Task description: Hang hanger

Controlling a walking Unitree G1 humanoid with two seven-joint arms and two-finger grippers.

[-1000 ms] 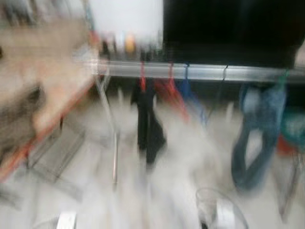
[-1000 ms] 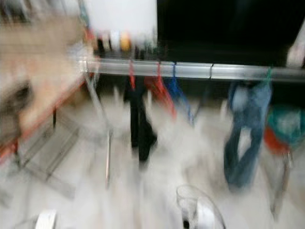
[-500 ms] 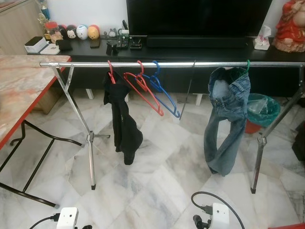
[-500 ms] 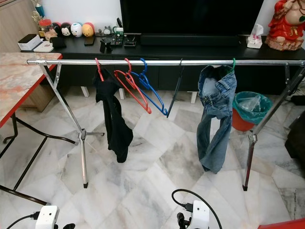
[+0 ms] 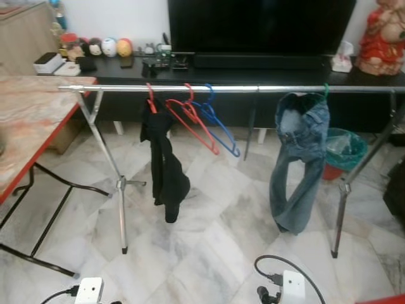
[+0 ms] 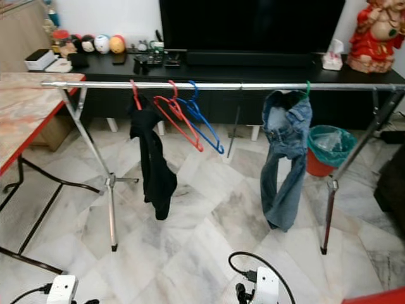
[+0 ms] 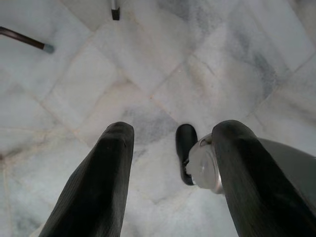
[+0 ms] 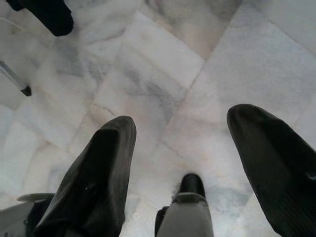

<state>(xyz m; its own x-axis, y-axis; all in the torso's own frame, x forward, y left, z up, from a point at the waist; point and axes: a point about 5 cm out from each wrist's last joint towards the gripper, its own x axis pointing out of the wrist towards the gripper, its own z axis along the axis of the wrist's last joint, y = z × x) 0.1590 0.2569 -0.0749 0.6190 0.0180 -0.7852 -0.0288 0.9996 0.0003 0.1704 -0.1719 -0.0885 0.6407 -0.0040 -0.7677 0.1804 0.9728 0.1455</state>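
Note:
A silver clothes rail [image 5: 253, 89] spans the room ahead of me. From it hang a black garment [image 5: 166, 168] on a red hook, an empty red hanger [image 5: 193, 123], an empty blue hanger [image 5: 221, 130], a thin dark hanger [image 5: 249, 130] seen edge-on, and blue jeans [image 5: 297, 158] on a green hook. My left gripper [image 7: 175, 131] points down at the marble floor, open, with nothing between its fingers. My right gripper [image 8: 183, 118] is also open and empty above the floor. Both are well short of the rail.
A marble-topped table [image 5: 25, 126] with a red edge and black legs stands at my left. Behind the rail are a black TV console [image 5: 266, 66] and a green bin [image 5: 345, 142]. The rack's legs [image 5: 120, 209] [image 5: 338, 215] stand on the floor.
The head views were smeared by motion a second ago and are sharp now; the picture has shifted slightly with the camera. Nothing on the rail has moved.

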